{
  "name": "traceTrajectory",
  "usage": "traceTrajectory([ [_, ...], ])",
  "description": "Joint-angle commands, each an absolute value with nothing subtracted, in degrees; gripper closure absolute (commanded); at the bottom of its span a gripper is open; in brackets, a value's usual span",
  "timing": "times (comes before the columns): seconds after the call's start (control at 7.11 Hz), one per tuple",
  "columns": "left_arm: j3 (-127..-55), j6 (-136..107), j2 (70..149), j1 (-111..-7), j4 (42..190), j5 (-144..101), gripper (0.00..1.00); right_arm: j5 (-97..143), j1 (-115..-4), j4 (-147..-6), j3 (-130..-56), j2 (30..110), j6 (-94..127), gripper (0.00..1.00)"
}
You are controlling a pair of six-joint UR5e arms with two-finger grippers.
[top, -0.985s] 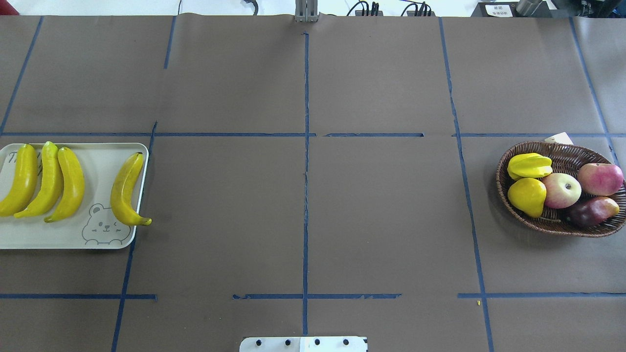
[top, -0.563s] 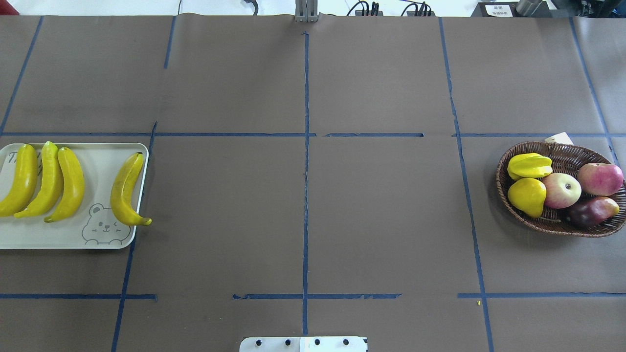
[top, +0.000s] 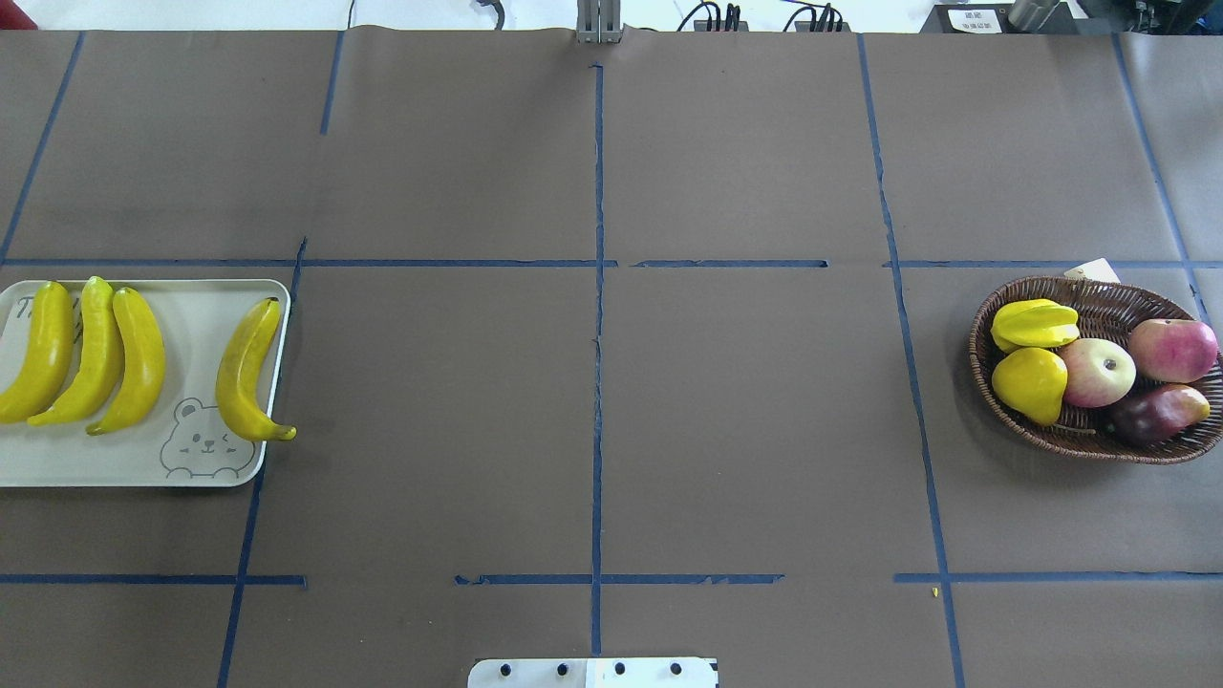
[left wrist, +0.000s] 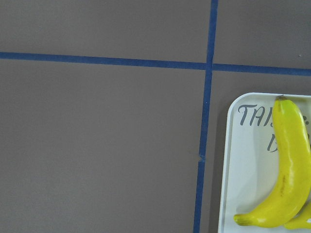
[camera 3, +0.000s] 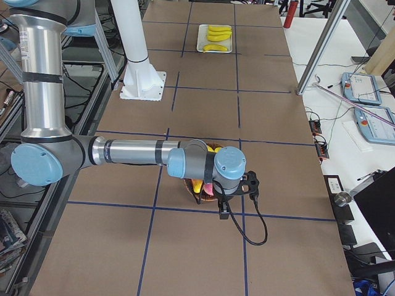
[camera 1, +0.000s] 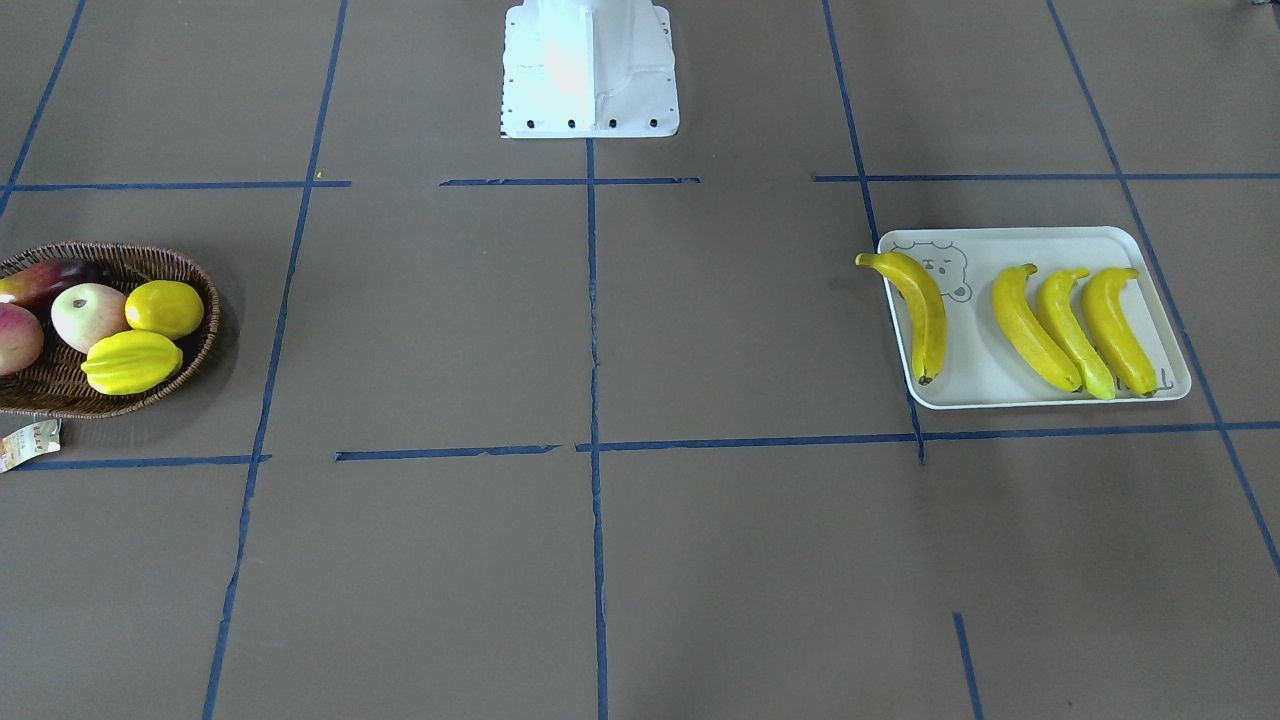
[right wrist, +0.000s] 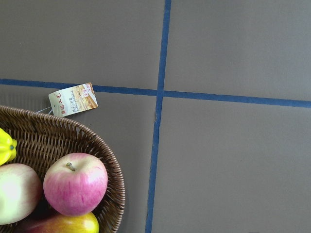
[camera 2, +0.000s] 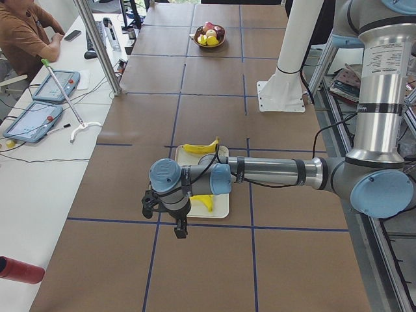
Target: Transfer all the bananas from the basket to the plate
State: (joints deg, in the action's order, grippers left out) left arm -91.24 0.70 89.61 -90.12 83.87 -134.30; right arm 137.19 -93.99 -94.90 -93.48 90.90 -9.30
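Observation:
Several yellow bananas lie on the white plate at the table's left end. The one nearest the middle pokes its tip over the plate's edge. The wicker basket at the right end holds other fruit, and no banana shows in it. My left gripper hangs past the plate's outer end and shows only in the exterior left view. My right gripper hovers by the basket and shows only in the exterior right view. I cannot tell whether either is open or shut.
In the basket are a starfruit, a lemon, two apples and a dark red fruit. A paper tag lies outside its rim. The robot's white base stands at the table's near side. A person sits beside tablets.

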Motion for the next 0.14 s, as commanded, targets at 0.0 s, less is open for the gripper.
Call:
traceTrajectory([
  [0.0, -91.23, 0.7, 89.65, -90.09, 83.94, -134.3, 0.0, 137.2, -94.04, -93.62, -93.6, 90.88, -9.23, 0.0],
])
